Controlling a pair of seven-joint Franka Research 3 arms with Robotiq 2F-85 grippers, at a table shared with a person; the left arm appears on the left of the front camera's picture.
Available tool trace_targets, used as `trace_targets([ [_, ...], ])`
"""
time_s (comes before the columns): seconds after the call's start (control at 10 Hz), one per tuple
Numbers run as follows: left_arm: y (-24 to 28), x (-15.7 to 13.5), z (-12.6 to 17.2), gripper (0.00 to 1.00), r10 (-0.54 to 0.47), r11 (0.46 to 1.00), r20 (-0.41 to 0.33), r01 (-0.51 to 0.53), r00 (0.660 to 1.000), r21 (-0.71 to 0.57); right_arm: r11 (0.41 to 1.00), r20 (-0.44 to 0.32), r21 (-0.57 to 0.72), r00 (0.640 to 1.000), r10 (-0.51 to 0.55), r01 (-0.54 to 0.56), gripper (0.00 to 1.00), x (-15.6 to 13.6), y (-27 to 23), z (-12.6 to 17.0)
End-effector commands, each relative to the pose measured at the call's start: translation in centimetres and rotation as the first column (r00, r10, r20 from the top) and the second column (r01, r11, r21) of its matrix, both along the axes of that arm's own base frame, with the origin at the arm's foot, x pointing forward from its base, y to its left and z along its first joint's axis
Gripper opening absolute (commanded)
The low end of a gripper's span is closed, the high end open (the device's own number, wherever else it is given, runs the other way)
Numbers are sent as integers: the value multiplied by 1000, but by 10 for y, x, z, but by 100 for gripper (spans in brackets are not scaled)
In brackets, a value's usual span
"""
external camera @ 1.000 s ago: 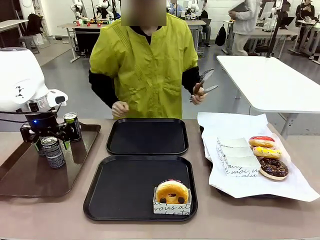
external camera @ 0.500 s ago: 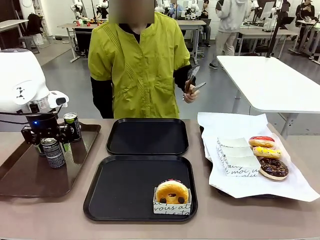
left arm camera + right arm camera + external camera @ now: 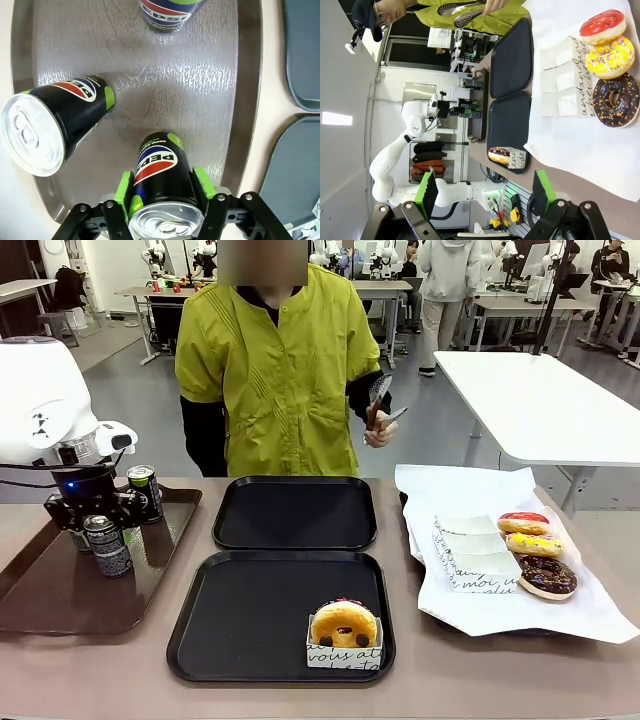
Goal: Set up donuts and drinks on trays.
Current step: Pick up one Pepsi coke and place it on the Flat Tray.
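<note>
The worktop runs across the robot's side of a large hall, with a person in a yellow-green top standing at its far edge.

1. The brown tray sits at the robot's left. The paper-covered tray sits at the right. Two black trays lie between them, the far black tray bare and the near black tray just in front of it.
2. The near black tray carries one donut in its paper holder at the front right corner. Its remaining floor is free.
3. The left claw is closed on a can, one green pad on each flank. The can stands upright on the brown tray, long axis vertical and silver top towards the wrist. Its base still rests on the tray floor.
4. Two other cans stand apart from it on the same tray.
5. The right claw is spread wide and empty, high up and clear of the paper-covered tray.

Assessment: the near black tray lies to the robot's right of the held can, beyond the brown tray's raised rim. The left arm is the nearer. The coming move likely calls for a lift over both rims, then travel rightward, keeping the can vertical.
</note>
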State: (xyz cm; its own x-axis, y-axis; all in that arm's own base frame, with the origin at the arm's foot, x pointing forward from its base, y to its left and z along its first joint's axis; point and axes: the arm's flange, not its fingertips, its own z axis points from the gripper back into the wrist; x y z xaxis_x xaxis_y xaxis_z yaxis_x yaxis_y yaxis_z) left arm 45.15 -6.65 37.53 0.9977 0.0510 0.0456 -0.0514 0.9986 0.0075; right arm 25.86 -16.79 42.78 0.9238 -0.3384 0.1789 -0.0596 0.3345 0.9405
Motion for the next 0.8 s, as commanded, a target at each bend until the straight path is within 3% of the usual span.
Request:
trace_targets([
  [0.0, -3, -7, 22, 41, -19, 1000, -11, 20, 1000, 11, 1000, 16, 6, 1000, 2, -2, 100, 2, 0, 0],
  [0.3, -24, -42, 117, 41, -91, 995, -5, 91, 996, -28, 1000, 16, 6, 1000, 2, -2, 100, 2, 0, 0],
  [0.5, -28, -66, 150, 41, -81, 997, -24, 81, 996, -4, 1000, 16, 6, 1000, 2, -2, 100, 2, 0, 0],
  [0.7, -20, -79, 164, 41, 34, 999, -18, -33, 999, 14, 1000, 16, 6, 1000, 2, -2, 100, 2, 0, 0],
])
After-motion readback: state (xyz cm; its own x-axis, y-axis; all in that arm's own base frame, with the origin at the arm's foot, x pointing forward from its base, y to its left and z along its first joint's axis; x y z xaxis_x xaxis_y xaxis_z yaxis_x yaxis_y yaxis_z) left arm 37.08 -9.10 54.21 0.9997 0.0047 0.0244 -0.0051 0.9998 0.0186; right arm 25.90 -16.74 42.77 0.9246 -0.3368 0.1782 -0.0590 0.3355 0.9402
